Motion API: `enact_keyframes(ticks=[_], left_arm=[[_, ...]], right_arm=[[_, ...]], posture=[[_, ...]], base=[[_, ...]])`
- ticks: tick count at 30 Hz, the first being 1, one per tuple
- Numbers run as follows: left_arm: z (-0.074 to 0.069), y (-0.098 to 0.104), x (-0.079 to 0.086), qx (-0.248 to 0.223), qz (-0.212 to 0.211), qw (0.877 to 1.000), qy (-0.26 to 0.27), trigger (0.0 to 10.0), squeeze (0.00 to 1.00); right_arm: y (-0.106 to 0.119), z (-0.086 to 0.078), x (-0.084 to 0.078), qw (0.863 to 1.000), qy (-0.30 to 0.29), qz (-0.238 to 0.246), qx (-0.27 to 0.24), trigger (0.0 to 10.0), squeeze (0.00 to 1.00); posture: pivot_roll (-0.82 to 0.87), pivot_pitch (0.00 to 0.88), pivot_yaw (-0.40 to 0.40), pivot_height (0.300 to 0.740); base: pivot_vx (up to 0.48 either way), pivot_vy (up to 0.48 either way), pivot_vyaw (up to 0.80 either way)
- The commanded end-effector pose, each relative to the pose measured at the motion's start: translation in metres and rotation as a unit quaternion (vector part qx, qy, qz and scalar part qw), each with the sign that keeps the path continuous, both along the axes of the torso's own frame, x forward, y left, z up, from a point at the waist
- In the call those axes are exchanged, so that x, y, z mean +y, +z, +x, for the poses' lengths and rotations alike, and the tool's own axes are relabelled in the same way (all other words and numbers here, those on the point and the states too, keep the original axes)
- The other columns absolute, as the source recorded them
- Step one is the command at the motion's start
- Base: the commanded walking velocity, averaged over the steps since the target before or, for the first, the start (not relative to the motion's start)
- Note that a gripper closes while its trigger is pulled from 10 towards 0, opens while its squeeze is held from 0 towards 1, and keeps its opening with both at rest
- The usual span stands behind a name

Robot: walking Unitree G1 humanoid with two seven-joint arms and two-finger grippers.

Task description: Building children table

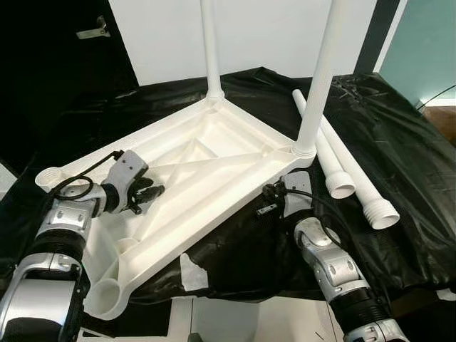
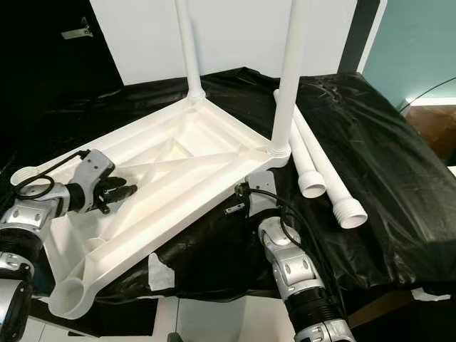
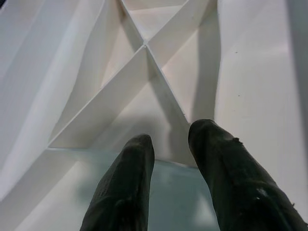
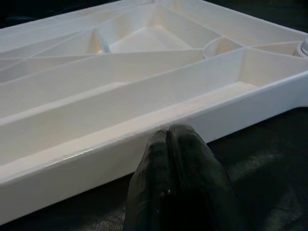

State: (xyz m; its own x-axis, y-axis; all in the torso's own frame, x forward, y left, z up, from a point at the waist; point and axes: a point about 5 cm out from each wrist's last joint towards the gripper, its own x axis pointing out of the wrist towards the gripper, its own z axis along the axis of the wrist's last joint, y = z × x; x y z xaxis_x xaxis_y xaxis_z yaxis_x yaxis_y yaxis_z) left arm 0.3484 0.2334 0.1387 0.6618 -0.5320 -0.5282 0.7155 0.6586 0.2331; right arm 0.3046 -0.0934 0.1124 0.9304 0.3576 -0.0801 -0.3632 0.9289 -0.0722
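Observation:
A white table top (image 1: 206,171) lies upside down on black sheeting, its ribbed underside facing up. Two white legs stand screwed into it, one at the far corner (image 1: 209,50) and one at the right corner (image 1: 318,78). Two loose legs (image 1: 324,153) (image 1: 363,189) lie side by side to the right. My left gripper (image 1: 151,194) hovers over the ribs (image 3: 144,48) near the left side, open by a narrow gap with nothing between the fingers (image 3: 130,163). My right gripper (image 4: 168,139) is shut, its tips against the top's outer side wall (image 4: 96,163) below the right leg.
Open leg sockets sit at the near corner (image 1: 107,292) and the left corner (image 1: 48,177). The black sheeting (image 1: 399,135) covers the whole work surface, and a white wall (image 1: 271,28) stands behind. A scrap of white tape (image 1: 191,274) hangs at the front edge.

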Motion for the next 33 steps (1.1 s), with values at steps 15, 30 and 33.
enact_keyframes(ticks=[15,30,33], left_arm=[[-0.017,-0.034,-0.024,0.083,0.022,0.994,-0.068,10.0,0.00],[-0.028,-0.003,0.013,0.057,-0.061,0.996,-0.001,10.0,0.00],[-0.037,-0.002,0.017,0.060,-0.087,0.994,0.008,10.0,0.00]], right_arm=[[-0.002,-0.002,-0.004,1.000,-0.011,-0.001,0.011,10.0,0.00],[-0.005,-0.005,-0.004,1.000,-0.015,0.001,0.018,10.0,0.00],[-0.007,-0.006,-0.003,1.000,-0.011,-0.001,0.021,10.0,0.00]], posture=[[-0.10,0.011,0.057,0.740],[-0.08,0.023,0.060,0.740],[-0.07,0.025,0.054,0.740]], base=[[0.000,0.000,0.00],[0.000,0.000,0.00],[0.000,0.000,0.00]])
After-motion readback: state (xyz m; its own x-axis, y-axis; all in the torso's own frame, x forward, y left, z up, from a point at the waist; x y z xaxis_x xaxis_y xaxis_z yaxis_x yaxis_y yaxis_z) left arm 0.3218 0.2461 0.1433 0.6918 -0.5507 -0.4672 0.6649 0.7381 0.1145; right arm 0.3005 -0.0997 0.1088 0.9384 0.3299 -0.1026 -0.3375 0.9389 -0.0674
